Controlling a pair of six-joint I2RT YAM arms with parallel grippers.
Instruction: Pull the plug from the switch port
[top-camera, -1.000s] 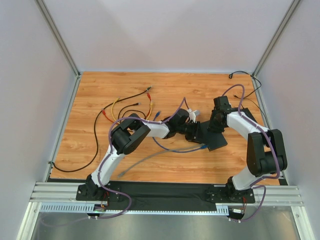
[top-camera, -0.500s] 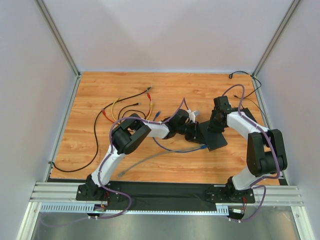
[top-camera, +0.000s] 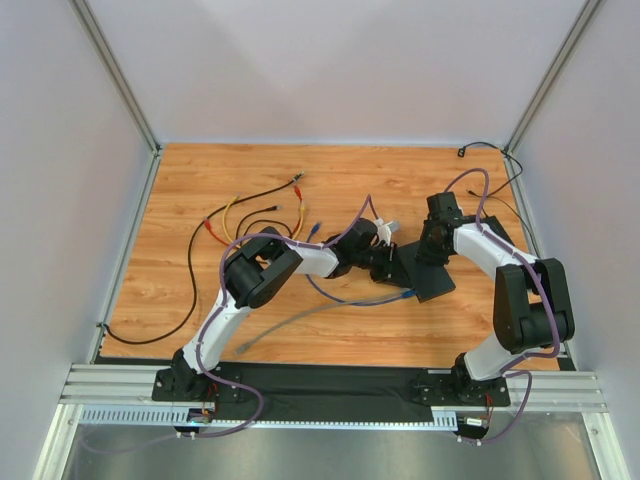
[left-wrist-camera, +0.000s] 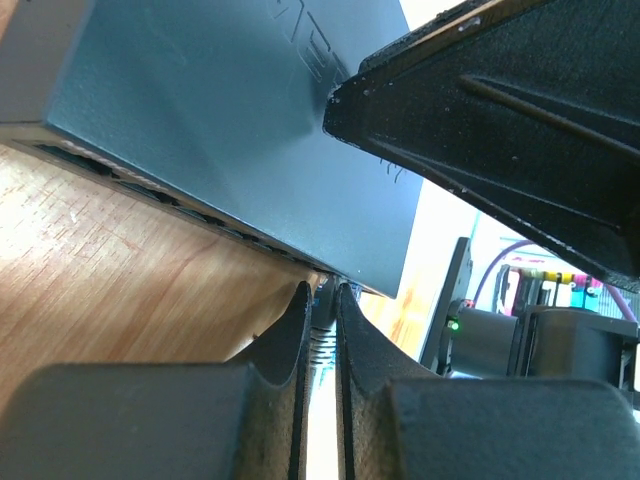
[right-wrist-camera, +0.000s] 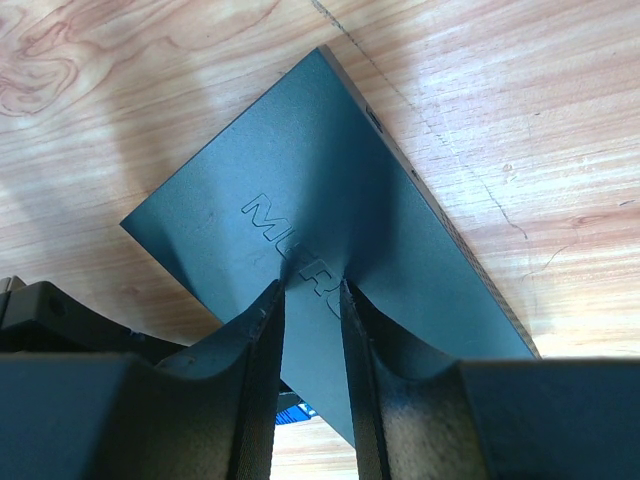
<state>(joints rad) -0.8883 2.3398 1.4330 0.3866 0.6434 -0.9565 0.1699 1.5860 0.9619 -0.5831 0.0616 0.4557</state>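
Wood-grain table (top-camera: 400, 180) fills my overhead view, with white walls on three sides. Right of centre lies the flat black switch (top-camera: 435, 282), and both arms meet over it. My left gripper (top-camera: 387, 262) sits at the switch's left edge, low along the table (that wrist camera looks almost flat across the wood). Its jaws stand nearly together, clamped on the pale ribbed plug (left-wrist-camera: 320, 338), which sits right against the underside edge of the switch. The port itself is hidden behind the fingertips, so I cannot tell how deep the plug goes. My right gripper (top-camera: 430, 248) stands on the switch from above. Its tips rest on the lid across the raised lettering, jaws slightly apart with nothing between them. Loose coloured leads (top-camera: 250, 215) lie well apart, on the left half of the table.
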